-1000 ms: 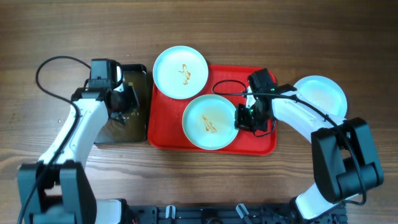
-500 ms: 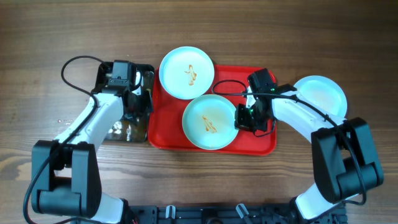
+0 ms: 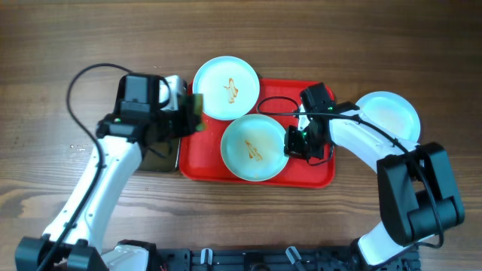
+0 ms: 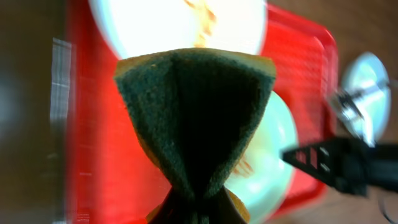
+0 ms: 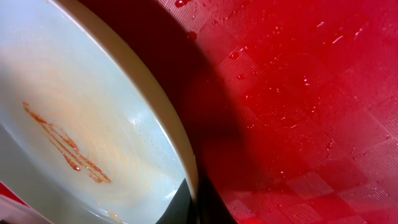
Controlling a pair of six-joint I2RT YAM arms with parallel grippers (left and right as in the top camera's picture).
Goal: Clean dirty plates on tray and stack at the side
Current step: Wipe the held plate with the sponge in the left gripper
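The red tray [image 3: 312, 172] lies mid-table. One plate [image 3: 254, 147] with a brown squiggle sits on it. A second sauced plate [image 3: 226, 87] rests over the tray's far left corner. A third plate [image 3: 387, 114], with no squiggle, lies on the table at the right. My left gripper [image 3: 187, 117] is shut on a yellow-and-green sponge [image 3: 197, 111] above the tray's left edge. The sponge [image 4: 196, 112] fills the left wrist view, with both sauced plates behind it. My right gripper [image 3: 291, 143] is shut on the near plate's right rim [image 5: 180, 155], tilting that edge above the tray [image 5: 298, 93].
A narrow black tray [image 3: 160, 156] lies left of the red tray, mostly under my left arm. Water droplets speckle the red tray floor [image 5: 323, 37]. A black cable [image 3: 273, 102] loops over the tray's far side.
My left arm has risen from the black tray and swung right, carrying the sponge over the red tray's left edge. The far plate shifted slightly right. The right arm has not moved.
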